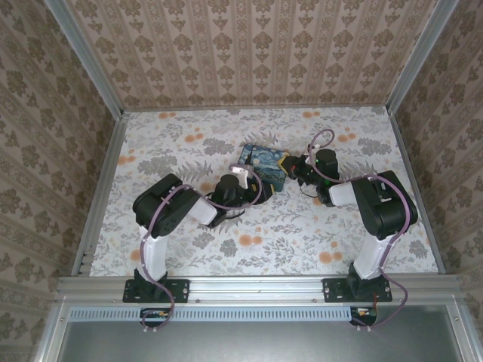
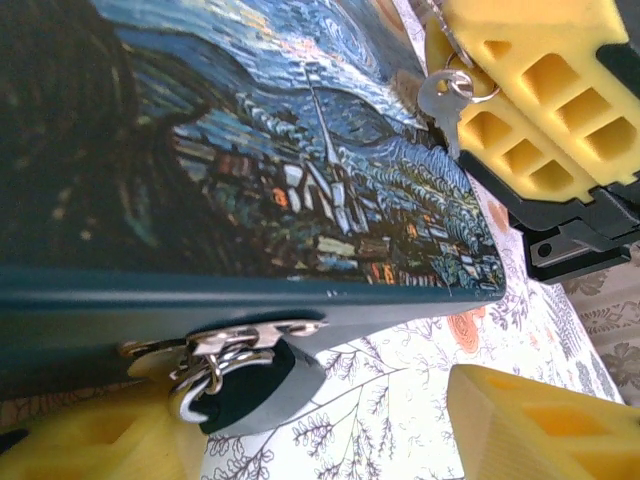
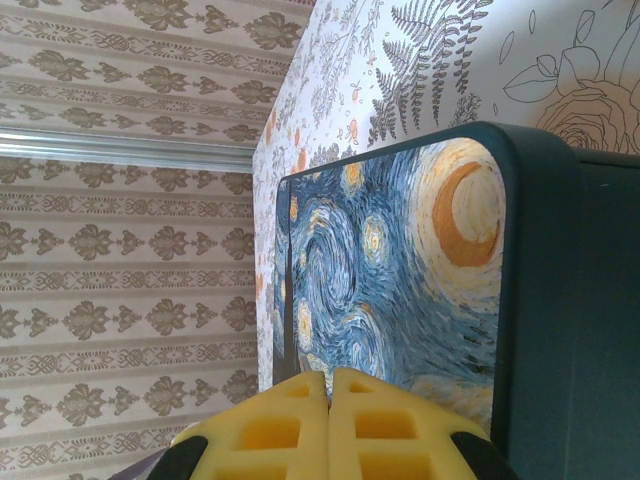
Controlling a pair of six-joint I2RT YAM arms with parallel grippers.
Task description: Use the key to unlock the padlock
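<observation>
Left gripper is hanging at the box's front edge with its fingers spread. Right gripper, pressed together, is holding the key by its ring above the box lid. Padlock is dangling from the box's front hasp, between the left fingers. Key is hanging over the lid.

My top camera hangs high behind the arm bases, looking down over the whole surface to the back wall. My left wrist camera sits very close at the box edge. My right wrist camera peers over the right end effector across that same box's lid, equally close.
</observation>
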